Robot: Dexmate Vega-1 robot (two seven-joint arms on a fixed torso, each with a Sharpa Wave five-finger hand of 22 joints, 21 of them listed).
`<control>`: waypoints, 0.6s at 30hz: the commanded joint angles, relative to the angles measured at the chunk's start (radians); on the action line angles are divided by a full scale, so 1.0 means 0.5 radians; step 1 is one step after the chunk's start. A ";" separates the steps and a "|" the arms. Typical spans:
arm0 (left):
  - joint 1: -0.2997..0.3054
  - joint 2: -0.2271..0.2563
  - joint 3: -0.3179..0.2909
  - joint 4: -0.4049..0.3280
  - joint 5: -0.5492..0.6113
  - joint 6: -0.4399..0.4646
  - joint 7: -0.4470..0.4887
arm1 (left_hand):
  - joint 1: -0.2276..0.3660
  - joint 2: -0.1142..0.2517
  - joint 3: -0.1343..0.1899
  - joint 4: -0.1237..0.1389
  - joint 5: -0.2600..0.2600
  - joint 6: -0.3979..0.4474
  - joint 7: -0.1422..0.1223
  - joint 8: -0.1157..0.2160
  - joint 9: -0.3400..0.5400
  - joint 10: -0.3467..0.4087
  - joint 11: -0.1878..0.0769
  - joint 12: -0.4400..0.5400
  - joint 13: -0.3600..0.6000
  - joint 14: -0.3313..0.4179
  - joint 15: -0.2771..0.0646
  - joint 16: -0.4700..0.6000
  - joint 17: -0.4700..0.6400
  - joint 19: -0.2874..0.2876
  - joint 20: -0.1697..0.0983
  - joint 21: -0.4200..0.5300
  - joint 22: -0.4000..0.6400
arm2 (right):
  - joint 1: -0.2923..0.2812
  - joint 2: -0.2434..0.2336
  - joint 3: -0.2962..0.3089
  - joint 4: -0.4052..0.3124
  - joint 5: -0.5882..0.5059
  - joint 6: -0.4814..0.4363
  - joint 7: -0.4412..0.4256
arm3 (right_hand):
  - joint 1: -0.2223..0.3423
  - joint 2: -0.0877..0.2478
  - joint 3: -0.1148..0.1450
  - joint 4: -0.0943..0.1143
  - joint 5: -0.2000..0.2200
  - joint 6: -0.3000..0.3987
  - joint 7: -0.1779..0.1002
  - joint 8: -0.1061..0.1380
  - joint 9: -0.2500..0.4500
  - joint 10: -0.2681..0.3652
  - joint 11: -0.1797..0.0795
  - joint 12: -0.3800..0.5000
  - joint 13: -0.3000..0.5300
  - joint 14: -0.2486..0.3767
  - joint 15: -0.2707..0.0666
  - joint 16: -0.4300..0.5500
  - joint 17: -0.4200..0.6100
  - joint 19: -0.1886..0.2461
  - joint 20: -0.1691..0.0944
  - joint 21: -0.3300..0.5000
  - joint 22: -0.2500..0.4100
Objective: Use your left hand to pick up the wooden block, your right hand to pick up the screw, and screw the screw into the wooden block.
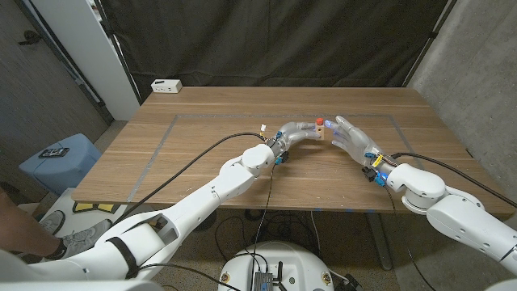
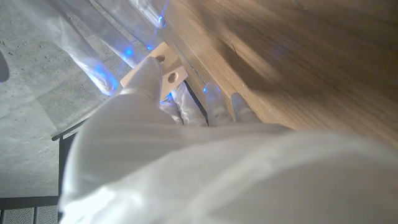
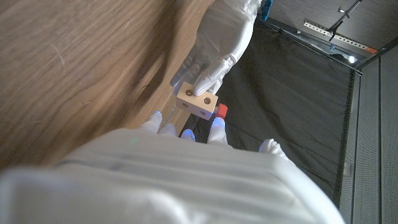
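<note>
The light wooden block is held off the table by my left hand, which grips one end of it. Two round holes show in the block's side. A red-headed screw sticks out of the block; its red head shows just past the block's edge. My right hand stands close beside the block with its fingers spread. One fingertip is right at the screw head, and no pinch on it shows. The block also shows beyond my left hand.
The wooden table has a taped rectangle marked on it. A white power strip lies at the far left corner. A black curtain hangs behind. Cables run along both arms, and a blue stool stands left of the table.
</note>
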 commanded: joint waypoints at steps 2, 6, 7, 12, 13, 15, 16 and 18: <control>0.007 0.008 0.004 -0.021 0.006 0.003 0.001 | 0.005 0.017 0.007 0.011 0.015 0.011 -0.003 0.010 0.008 0.014 0.002 0.012 0.005 0.002 -0.096 0.005 0.004 0.015 0.008 0.008 0.012 | 0.071 0.013 -0.030 0.075 -0.035 0.016 0.040 | -0.020 0.001 0.015 -0.005 0.017 -0.025 -0.010 -0.011 0.009 -0.368 0.011 0.001 0.004 -0.370 0.014 0.013 0.002 -0.025 0.003 0.009 0.011; 0.009 0.012 0.005 -0.028 0.009 0.001 0.000 | 0.006 0.016 0.007 0.010 0.015 0.011 -0.002 0.011 0.008 0.013 0.002 0.012 0.005 0.001 -0.096 0.004 0.003 0.015 0.008 0.007 0.012 | 0.096 0.016 -0.041 0.093 -0.038 0.016 0.054 | -0.021 -0.001 0.015 -0.005 0.017 -0.047 -0.014 -0.015 0.009 -0.370 0.011 0.001 0.004 -0.371 0.015 0.013 0.003 -0.025 0.001 0.010 0.011; 0.009 0.013 0.006 -0.031 0.012 0.001 0.001 | 0.005 0.017 0.007 0.011 0.015 0.011 -0.001 0.010 0.008 0.013 0.001 0.012 0.006 0.000 -0.097 0.004 0.004 0.015 0.008 0.007 0.012 | 0.102 0.019 -0.044 0.098 -0.038 0.017 0.057 | -0.022 -0.001 0.015 -0.004 0.017 -0.056 -0.013 -0.016 0.009 -0.371 0.012 0.001 0.004 -0.371 0.016 0.013 0.003 -0.025 0.001 0.010 0.011; 0.012 0.020 0.006 -0.046 0.014 0.006 -0.002 | 0.004 0.018 0.007 0.011 0.016 0.010 -0.003 0.010 0.008 0.010 0.001 0.011 0.006 0.000 -0.098 0.004 0.004 0.013 0.010 0.007 0.012 | 0.135 0.031 -0.066 0.122 -0.042 0.024 0.076 | -0.024 -0.002 0.015 -0.003 0.018 -0.083 -0.015 -0.019 0.009 -0.379 0.014 -0.001 0.004 -0.372 0.016 0.014 0.003 -0.025 0.003 0.010 0.011; 0.012 0.022 0.007 -0.049 0.015 0.007 -0.002 | 0.005 0.017 0.007 0.010 0.016 0.010 -0.004 0.010 0.008 0.010 0.001 0.011 0.006 0.000 -0.099 0.004 0.004 0.014 0.009 0.007 0.012 | 0.145 0.034 -0.073 0.128 -0.042 0.023 0.082 | -0.025 -0.003 0.015 -0.003 0.019 -0.090 -0.016 -0.020 0.009 -0.380 0.015 -0.001 0.004 -0.372 0.017 0.014 0.003 -0.025 0.003 0.010 0.011; 0.014 0.025 0.006 -0.056 0.015 0.009 -0.001 | 0.006 0.016 0.007 0.010 0.016 0.010 -0.003 0.010 0.008 0.011 0.001 0.011 0.006 0.000 -0.099 0.004 0.003 0.014 0.010 0.007 0.012 | 0.161 0.037 -0.084 0.139 -0.047 0.026 0.094 | -0.026 -0.003 0.015 -0.003 0.019 -0.098 -0.017 -0.019 0.009 -0.382 0.015 -0.001 0.004 -0.372 0.016 0.014 0.004 -0.025 0.003 0.010 0.011; 0.016 0.027 0.005 -0.061 0.017 0.013 0.002 | 0.004 0.016 0.006 0.011 0.016 0.007 -0.004 0.009 0.008 0.011 0.001 0.011 0.006 0.000 -0.098 0.004 0.004 0.014 0.010 0.007 0.012 | 0.169 0.038 -0.090 0.147 -0.050 0.031 0.102 | -0.026 -0.003 0.015 -0.002 0.019 -0.099 -0.016 -0.019 0.009 -0.383 0.015 -0.001 0.004 -0.372 0.017 0.014 0.004 -0.025 0.003 0.010 0.011; 0.021 0.031 0.003 -0.072 0.019 0.016 0.008 | 0.005 0.016 0.006 0.010 0.016 0.006 -0.003 0.009 0.008 0.011 0.001 0.011 0.006 0.000 -0.098 0.004 0.004 0.014 0.010 0.007 0.012 | 0.191 0.046 -0.104 0.162 -0.050 0.032 0.114 | -0.027 -0.004 0.015 -0.002 0.019 -0.106 -0.014 -0.018 0.009 -0.384 0.015 -0.001 0.004 -0.373 0.016 0.014 0.004 -0.025 0.002 0.010 0.011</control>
